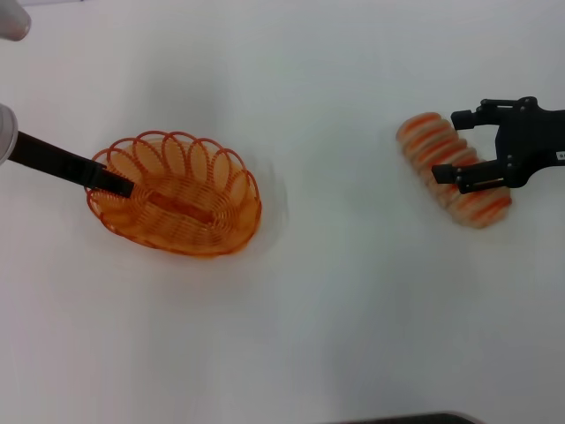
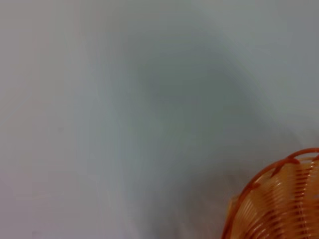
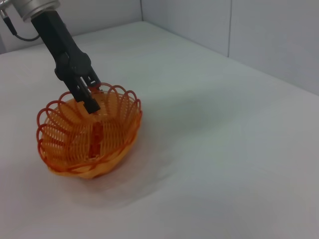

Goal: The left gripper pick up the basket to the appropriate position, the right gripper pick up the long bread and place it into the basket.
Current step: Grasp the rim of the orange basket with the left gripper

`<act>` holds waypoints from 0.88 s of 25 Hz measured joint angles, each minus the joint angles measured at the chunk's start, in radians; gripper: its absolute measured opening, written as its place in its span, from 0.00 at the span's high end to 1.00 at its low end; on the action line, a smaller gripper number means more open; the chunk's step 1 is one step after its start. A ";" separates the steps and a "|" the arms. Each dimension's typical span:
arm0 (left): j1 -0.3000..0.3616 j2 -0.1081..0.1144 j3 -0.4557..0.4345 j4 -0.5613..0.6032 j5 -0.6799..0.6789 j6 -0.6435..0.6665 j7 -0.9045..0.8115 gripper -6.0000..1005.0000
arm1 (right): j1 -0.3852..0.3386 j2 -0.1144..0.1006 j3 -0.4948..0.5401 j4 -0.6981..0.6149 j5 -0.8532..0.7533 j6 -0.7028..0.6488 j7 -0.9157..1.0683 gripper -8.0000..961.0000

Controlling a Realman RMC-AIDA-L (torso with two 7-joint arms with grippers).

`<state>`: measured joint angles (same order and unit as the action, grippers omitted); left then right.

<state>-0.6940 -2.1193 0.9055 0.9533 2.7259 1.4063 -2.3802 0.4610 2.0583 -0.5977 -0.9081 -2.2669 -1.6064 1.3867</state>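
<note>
Your right claw [image 1: 459, 146] is already at the long bread [image 1: 452, 170], well off to the robot's right on the white counter [image 1: 353, 309]. The loaf's long axis runs on a diagonal: its far end leans toward the basket side, its near end toward the right edge. The claw comes in from the right and hangs over the loaf about midway, one black finger lying across the striped top, the other just past the far long side. The fingers stand wide with the bread below them, and I judge they have not closed on it; the loaf looks to lie flat on the counter.

The basket [image 1: 177, 199] sits well apart, over on the robot's left, its long axis running mostly left to right. Your left claw [image 1: 119, 184] reaches in over its left rim; from the right wrist view the fingers appear open, not yet pinched on a wire loop of that rim, and the basket seems to rest flat there.

So the carry is leftward across open counter. You'd likely need to turn the loaf so it lies along the basket's length.
</note>
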 joint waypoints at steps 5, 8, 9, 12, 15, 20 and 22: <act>-0.008 0.006 0.001 -0.003 0.000 0.001 -0.014 0.41 | 0.002 -0.001 0.005 0.000 0.002 0.001 0.000 0.03; -0.014 0.009 0.001 -0.009 0.016 0.002 -0.026 0.50 | 0.005 -0.001 0.014 0.000 0.002 0.002 0.000 0.03; -0.015 0.010 0.001 -0.009 0.021 0.001 -0.030 0.53 | 0.006 -0.001 0.015 0.000 0.003 0.002 0.000 0.03; -0.019 0.010 0.001 -0.009 0.031 0.002 -0.042 0.61 | 0.008 -0.001 0.021 0.000 0.003 0.002 0.000 0.03; -0.020 0.010 -0.005 -0.009 0.032 0.007 -0.057 0.70 | 0.010 -0.002 0.025 -0.001 0.003 0.002 0.000 0.03; -0.026 0.010 -0.008 -0.007 0.031 0.030 -0.089 0.84 | 0.011 -0.003 0.029 -0.001 0.003 0.002 0.000 0.03; -0.031 0.010 -0.010 -0.003 0.026 0.047 -0.124 0.85 | 0.012 -0.004 0.034 -0.002 0.003 0.002 0.000 0.03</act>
<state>-0.7254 -2.1091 0.8954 0.9498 2.7515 1.4529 -2.5046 0.4729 2.0544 -0.5640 -0.9097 -2.2635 -1.6045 1.3867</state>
